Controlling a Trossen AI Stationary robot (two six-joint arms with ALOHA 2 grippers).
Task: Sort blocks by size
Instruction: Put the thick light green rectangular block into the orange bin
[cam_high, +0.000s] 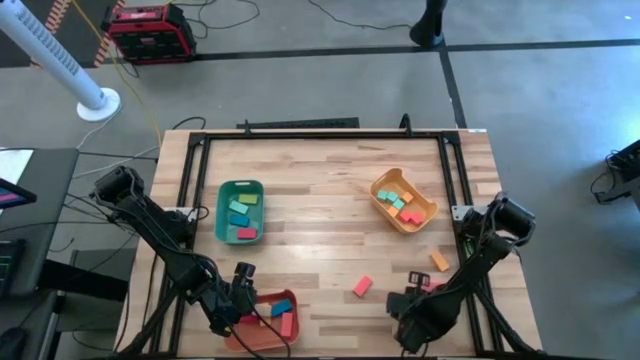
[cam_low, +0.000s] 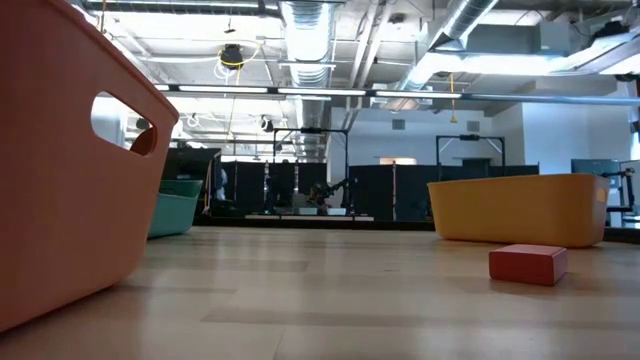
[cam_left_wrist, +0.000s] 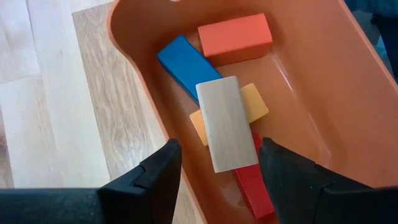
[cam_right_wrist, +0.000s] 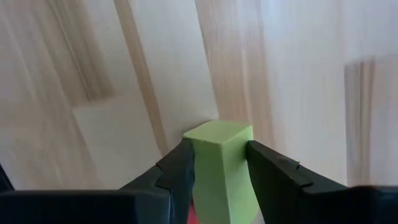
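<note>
High view first: the wooden table (cam_high: 320, 210) carries three plastic trays, a green tray (cam_high: 240, 211) on the left side, a yellow-orange tray (cam_high: 403, 201) on the right, and a salmon-red tray (cam_high: 268, 320) at the near left edge, each already holding several of the blocks. Loose on the bare boards lie a red block (cam_high: 362, 286) near the middle and an orange block (cam_high: 439, 261) farther right, well apart from each other. Over the salmon-red tray hangs the left gripper (cam_left_wrist: 217, 163), its fingers about half open and holding nothing, with a pale wooden bar (cam_left_wrist: 226, 131) lying beneath and between them on top of a blue bar (cam_left_wrist: 186, 61), a crimson-red bar (cam_left_wrist: 235, 37) and a yellow piece (cam_left_wrist: 255, 102). At the near right of the table the right gripper (cam_right_wrist: 217, 163) has its jaws clamped on the two opposite flat sides of a small green block (cam_right_wrist: 221, 155), raised a little off the boards. Judging by their look, these are light, rigid painted pieces with smooth faces, so they should not crush but could slip or twist if pinched near a corner. A square hold across parallel faces at mid-length seems safest, as on the green one. Longer bars are best taken across their narrow width.
</note>
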